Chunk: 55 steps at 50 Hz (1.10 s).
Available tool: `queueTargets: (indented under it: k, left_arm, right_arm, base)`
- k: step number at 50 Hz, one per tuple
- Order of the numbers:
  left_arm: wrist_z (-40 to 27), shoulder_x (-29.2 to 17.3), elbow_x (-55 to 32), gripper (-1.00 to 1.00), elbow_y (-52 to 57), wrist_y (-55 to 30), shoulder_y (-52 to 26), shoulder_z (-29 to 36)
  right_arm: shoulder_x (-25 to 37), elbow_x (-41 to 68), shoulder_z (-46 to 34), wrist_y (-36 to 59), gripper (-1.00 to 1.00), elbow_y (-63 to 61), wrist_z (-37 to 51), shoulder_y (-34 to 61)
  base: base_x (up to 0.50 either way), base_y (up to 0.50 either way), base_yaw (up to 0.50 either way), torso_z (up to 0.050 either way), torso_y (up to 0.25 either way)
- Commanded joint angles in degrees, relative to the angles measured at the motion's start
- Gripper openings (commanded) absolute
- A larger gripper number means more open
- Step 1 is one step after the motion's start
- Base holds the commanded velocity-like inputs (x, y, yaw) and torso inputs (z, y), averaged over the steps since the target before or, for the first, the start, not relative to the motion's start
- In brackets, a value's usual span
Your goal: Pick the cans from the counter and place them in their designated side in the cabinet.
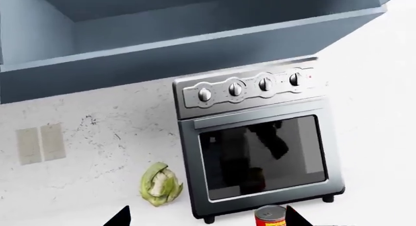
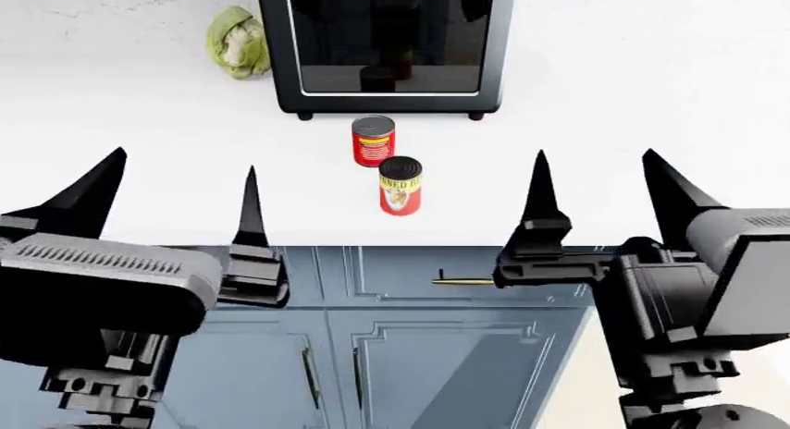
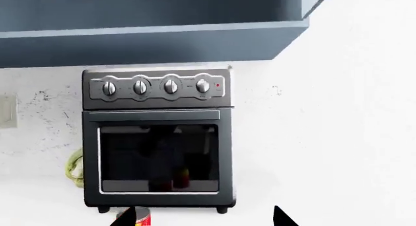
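Two red cans with dark lids stand on the white counter (image 2: pixel 642 124) in front of the toaster oven. The far can (image 2: pixel 373 140) is nearer the oven. The near can (image 2: pixel 401 185) stands close to the counter's front edge. My left gripper (image 2: pixel 179 202) is open and empty, left of the cans and short of them. My right gripper (image 2: pixel 605 202) is open and empty, to their right. One can (image 1: pixel 270 216) shows between the left fingertips in the left wrist view. A can's edge (image 3: pixel 143 218) shows beside one right fingertip in the right wrist view.
A black and silver toaster oven (image 2: pixel 385 50) stands at the back of the counter, its glass mirroring a dim can. A green leafy vegetable (image 2: pixel 239 42) lies to its left. An open blue wall cabinet (image 1: pixel 195 36) hangs above. Blue base cabinet doors (image 2: pixel 408 346) are below the counter edge.
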Motion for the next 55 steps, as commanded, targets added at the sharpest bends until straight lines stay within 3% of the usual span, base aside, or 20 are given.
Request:
queueTargets:
  k: [1,6,11,15,19,29,32,39,55]
  left_arm:
    - [-24.7,-21.9,-12.3,1.00,2.9,18.3,-14.3,28.0]
    - [-33.3,-29.0,-8.1,1.00,2.9,30.9,-32.4,56.7]
    - [-39.5,-31.7,-3.9,1.00,2.9,39.3,-48.7,80.6]
    - [-42.1,-33.3,-0.5,1.00,2.9,43.5,-57.5,93.6]
    - [-44.5,-34.8,2.8,1.00,2.9,46.9,-66.1,106.3]
    - [-49.3,-36.8,7.9,1.00,2.9,52.7,-82.2,128.8]
    - [-50.1,-36.3,8.1,1.00,2.9,53.7,-85.9,132.6]
    - [-50.1,-35.9,7.8,1.00,2.9,54.2,-87.1,133.4]
    - [-50.1,-32.8,7.1,1.00,2.9,53.8,-84.4,130.5]
  right_arm:
    - [30.0,11.8,-28.5,-31.9,1.00,-3.3,23.5,7.4]
    - [37.6,6.3,-43.9,-42.4,1.00,-3.3,27.0,12.7]
    - [42.2,1.5,-58.1,-48.4,1.00,-3.3,30.5,20.2]
    - [44.3,-0.2,-68.6,-52.2,1.00,-3.3,32.7,27.6]
    - [45.9,-0.7,-73.4,-55.0,1.00,-3.3,33.2,31.0]
    - [47.5,-7.7,-87.4,-61.0,1.00,-3.3,33.8,36.7]
    - [47.4,-8.8,-93.0,-62.1,1.00,-3.3,34.6,41.1]
    - [45.9,-9.3,-101.5,-63.2,1.00,-3.3,34.3,48.2]
    - [44.4,-8.5,-103.9,-62.8,1.00,-3.1,35.0,50.7]
  base:
    - [0.00,0.00,0.00,0.000,0.000]
    - [0.00,0.00,0.00,0.000,0.000]
    - [0.00,0.00,0.00,0.000,0.000]
    - [0.00,0.00,0.00,0.000,0.000]
    - [0.00,0.00,0.00,0.000,0.000]
    - [0.00,0.00,0.00,0.000,0.000]
    - [0.00,0.00,0.00,0.000,0.000]
    - [0.19,0.00,0.00,0.000,0.000]
    - [0.50,0.00,0.00,0.000,0.000]
